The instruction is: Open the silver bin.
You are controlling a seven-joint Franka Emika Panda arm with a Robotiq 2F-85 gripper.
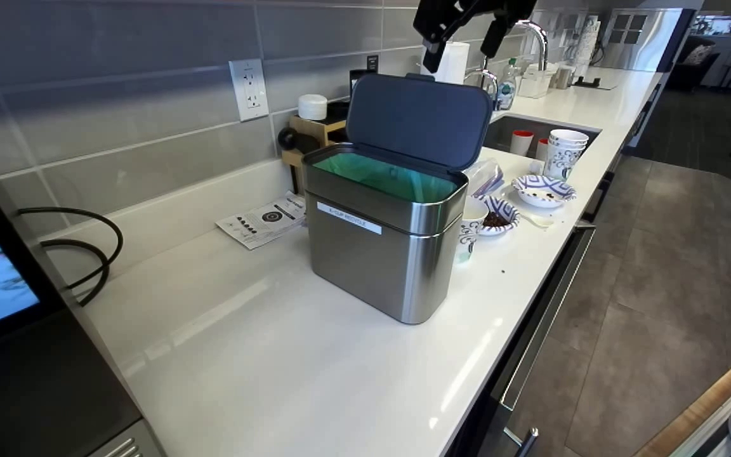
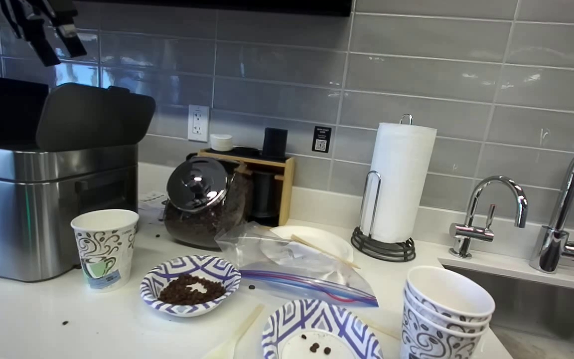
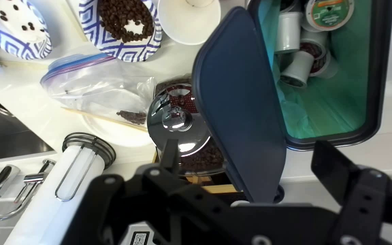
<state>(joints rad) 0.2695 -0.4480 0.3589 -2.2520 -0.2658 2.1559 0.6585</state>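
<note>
The silver bin is a boxy brushed-steel bin standing upright on the white counter. It also shows in an exterior view. Its dark lid stands raised, tilted back on its hinge. In the wrist view the lid is left of the bin's dark rim, and several used pods lie in the green liner. My gripper is open with nothing between its fingers. In both exterior views it hangs above the raised lid, apart from it.
A paper cup and a bowl of coffee beans stand beside the bin. A glass jar, a plastic bag, a paper towel roll and stacked cups stand farther along. A screen appliance is at the near end.
</note>
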